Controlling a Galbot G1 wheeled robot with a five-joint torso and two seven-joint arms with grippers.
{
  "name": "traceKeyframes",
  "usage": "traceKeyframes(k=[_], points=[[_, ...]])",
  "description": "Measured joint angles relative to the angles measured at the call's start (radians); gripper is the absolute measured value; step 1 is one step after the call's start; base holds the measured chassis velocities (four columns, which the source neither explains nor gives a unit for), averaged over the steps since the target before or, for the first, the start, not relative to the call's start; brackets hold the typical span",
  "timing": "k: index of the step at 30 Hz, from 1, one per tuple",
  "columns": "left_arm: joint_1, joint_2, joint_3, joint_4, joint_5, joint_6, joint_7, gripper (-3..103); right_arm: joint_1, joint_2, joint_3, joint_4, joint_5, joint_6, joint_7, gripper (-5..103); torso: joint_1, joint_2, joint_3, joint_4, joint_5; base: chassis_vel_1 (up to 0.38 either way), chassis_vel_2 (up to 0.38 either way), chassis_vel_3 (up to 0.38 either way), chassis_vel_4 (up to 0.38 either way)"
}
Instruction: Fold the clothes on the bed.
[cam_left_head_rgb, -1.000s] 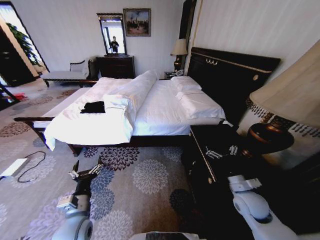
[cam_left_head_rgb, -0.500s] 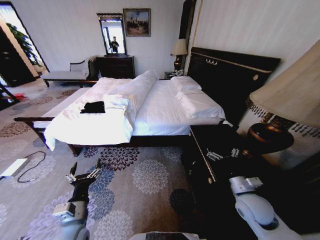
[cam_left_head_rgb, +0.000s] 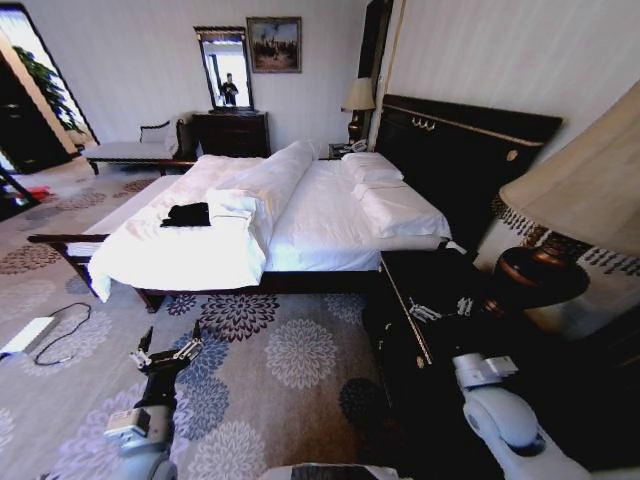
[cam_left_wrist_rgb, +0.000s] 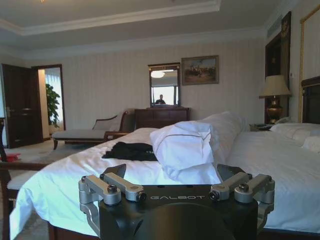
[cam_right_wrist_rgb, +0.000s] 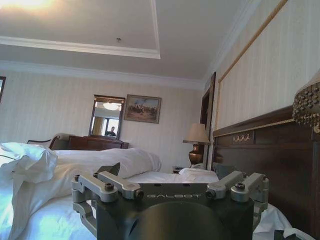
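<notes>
The clothes (cam_left_head_rgb: 187, 214) are a small black crumpled heap on the white duvet near the foot corner of the bed (cam_left_head_rgb: 330, 215). They also show in the left wrist view as a dark heap (cam_left_wrist_rgb: 131, 150) beside a bunched fold of duvet. My left gripper (cam_left_head_rgb: 168, 348) is held level over the carpet, short of the bed's foot, open and empty; its fingers (cam_left_wrist_rgb: 119, 171) spread wide. My right gripper (cam_left_head_rgb: 438, 309) is open and empty above the dark nightstand, beside the headboard (cam_right_wrist_rgb: 260, 145).
A dark nightstand (cam_left_head_rgb: 420, 300) and a large table lamp (cam_left_head_rgb: 560, 230) stand close on my right. A white box with a black cable (cam_left_head_rgb: 45, 335) lies on the carpet to the left. A chaise bench (cam_left_head_rgb: 130, 150) and a dresser with a mirror (cam_left_head_rgb: 230, 125) stand at the far wall.
My left arm has stayed at about the same height. The right arm has shifted only slightly. The clothes lie as before.
</notes>
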Motion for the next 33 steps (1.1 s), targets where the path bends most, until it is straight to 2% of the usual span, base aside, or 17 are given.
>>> traceKeyframes(k=[7, 23, 33], points=[[-0.023, 0.019, -0.003, 0.018, -0.032, 0.006, 0.002, 100, 0.023, 0.01, -0.002, -0.029, 0.012, 0.005, -0.008, 100, 0.0, 0.0, 0.0, 0.0002, 0.0, -0.065, 0.062, 0.061, -0.068], [-0.058, 0.04, -0.003, 0.067, -0.047, 0.001, -0.002, 100, 0.036, 0.067, -0.013, -0.073, -0.005, 0.022, -0.022, 100, 0.0, 0.0, 0.0, 0.0002, 0.0, -0.077, 0.09, 0.08, -0.083], [-0.064, 0.047, -0.006, 0.049, -0.075, -0.003, -0.001, 100, 0.036, 0.081, -0.012, -0.072, -0.007, 0.024, -0.023, 100, 0.0, 0.0, 0.0, 0.0002, 0.0, -0.071, 0.081, 0.07, -0.078]])
